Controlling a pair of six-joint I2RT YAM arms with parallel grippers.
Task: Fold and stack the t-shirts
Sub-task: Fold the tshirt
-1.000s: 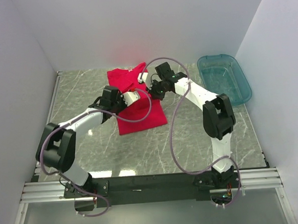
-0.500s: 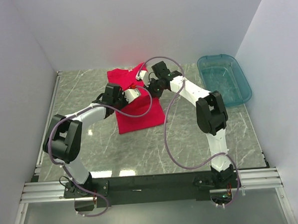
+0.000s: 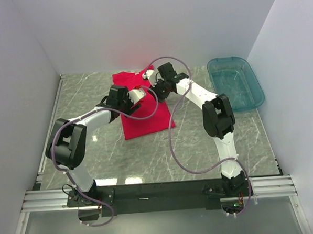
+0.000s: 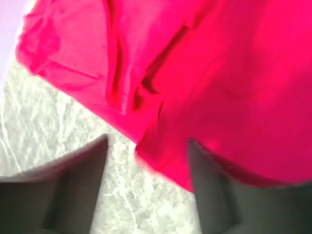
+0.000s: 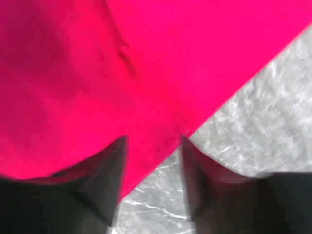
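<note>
The red t-shirt (image 3: 146,117) lies spread out broadly at the back middle of the marble table. My left gripper (image 3: 137,92) hovers over the shirt's upper left part. In the left wrist view it (image 4: 148,141) stands open, with a creased hem of the t-shirt (image 4: 219,73) lying loose between the dark fingers (image 4: 73,187). My right gripper (image 3: 146,75) is at the shirt's right edge. In its wrist view it (image 5: 153,139) is open too, over the straight edge of the t-shirt (image 5: 161,63), gripping nothing.
A teal plastic bin (image 3: 237,82) stands at the back right. White walls close in the left, back and right sides. Bare marble tabletop (image 3: 148,154) stretches in front of the shirt, and the arm bases sit on the near rail.
Both grippers were shut on the shirt and have now opened and let it go. Both arms reached a little farther back, and the carried fabric now lies down on the shirt.
</note>
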